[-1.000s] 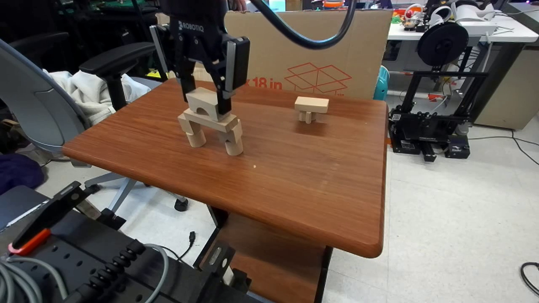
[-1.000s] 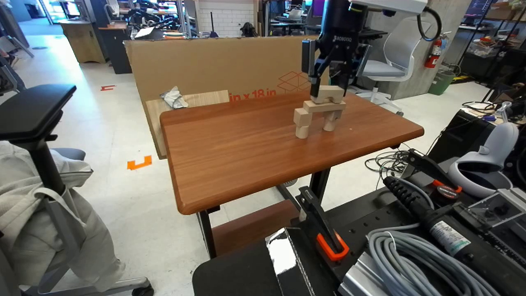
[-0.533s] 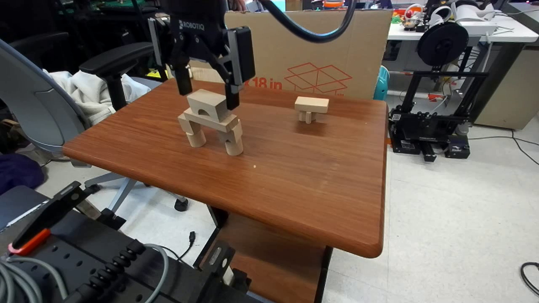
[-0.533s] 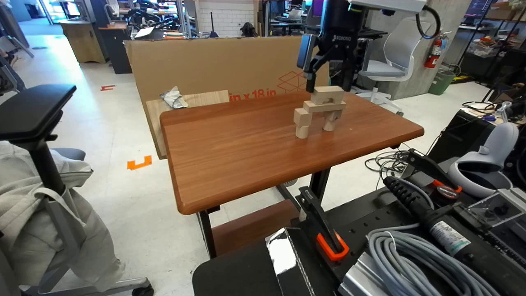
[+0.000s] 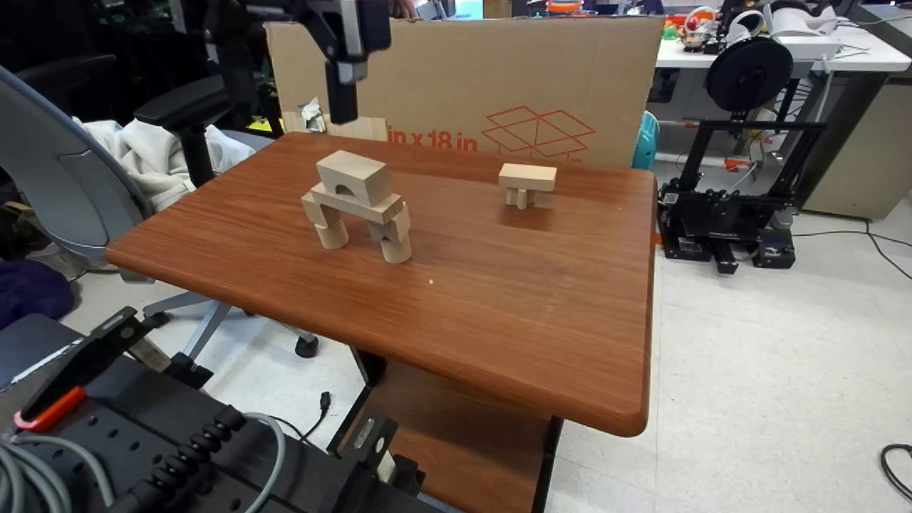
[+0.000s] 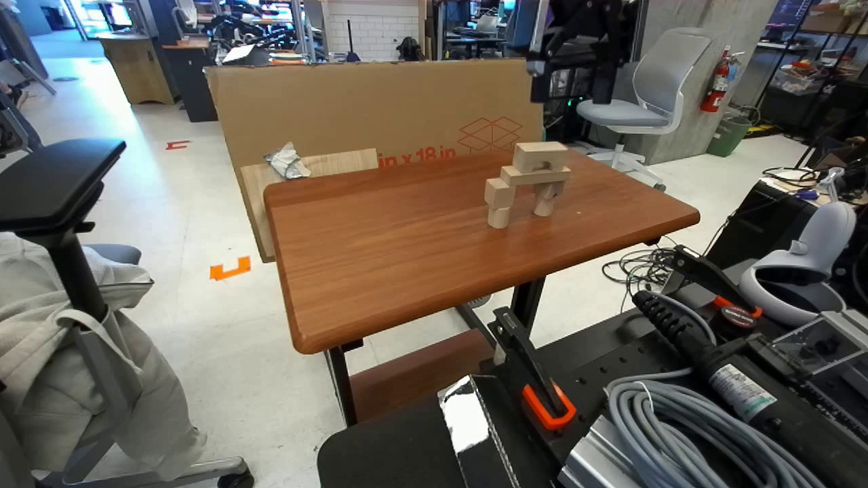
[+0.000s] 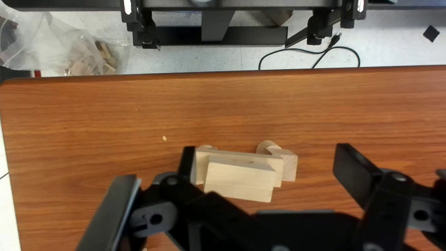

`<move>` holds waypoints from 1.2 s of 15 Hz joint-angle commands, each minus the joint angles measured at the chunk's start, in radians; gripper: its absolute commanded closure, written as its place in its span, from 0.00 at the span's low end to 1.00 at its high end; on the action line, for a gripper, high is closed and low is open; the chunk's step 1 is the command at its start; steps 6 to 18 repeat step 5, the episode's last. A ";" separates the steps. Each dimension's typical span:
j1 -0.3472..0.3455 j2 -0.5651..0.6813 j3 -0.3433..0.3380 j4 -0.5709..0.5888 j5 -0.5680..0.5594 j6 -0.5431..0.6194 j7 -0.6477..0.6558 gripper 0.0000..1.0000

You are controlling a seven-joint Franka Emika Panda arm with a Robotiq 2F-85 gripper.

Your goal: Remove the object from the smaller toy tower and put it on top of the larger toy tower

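Observation:
The object, a light-wood arch block [image 5: 353, 177], rests on the flat slab of the larger toy tower [image 5: 350, 202]. In an exterior view the arch block [image 6: 540, 156] sits level on the slab, its arch facing down. Farther back on the table, the smaller toy tower [image 5: 527, 177] has a flat block on short legs; it shows in only one exterior view. My gripper [image 5: 291, 108] hangs well above and behind the larger tower, touching nothing. In the wrist view the gripper [image 7: 266, 157] is wide open, with the arch block [image 7: 239, 179] seen below, nearer the left finger.
The towers stand on a brown wooden table [image 5: 499, 306]. Behind it rises a large cardboard panel [image 5: 442, 85]. A grey office chair [image 5: 71, 164] stands beside the table. Clamps [image 6: 532, 379] and coiled cable [image 6: 685, 420] lie on the black base in front.
A second ago the fingers were at the arch block's two ends. They spread apart, then the gripper rose and drew back. The block stayed on the larger tower.

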 commanded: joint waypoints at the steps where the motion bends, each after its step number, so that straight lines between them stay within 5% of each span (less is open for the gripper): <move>1: 0.003 -0.018 -0.005 -0.002 -0.004 -0.017 -0.004 0.00; 18: 0.003 -0.032 -0.006 -0.019 -0.007 -0.020 -0.008 0.00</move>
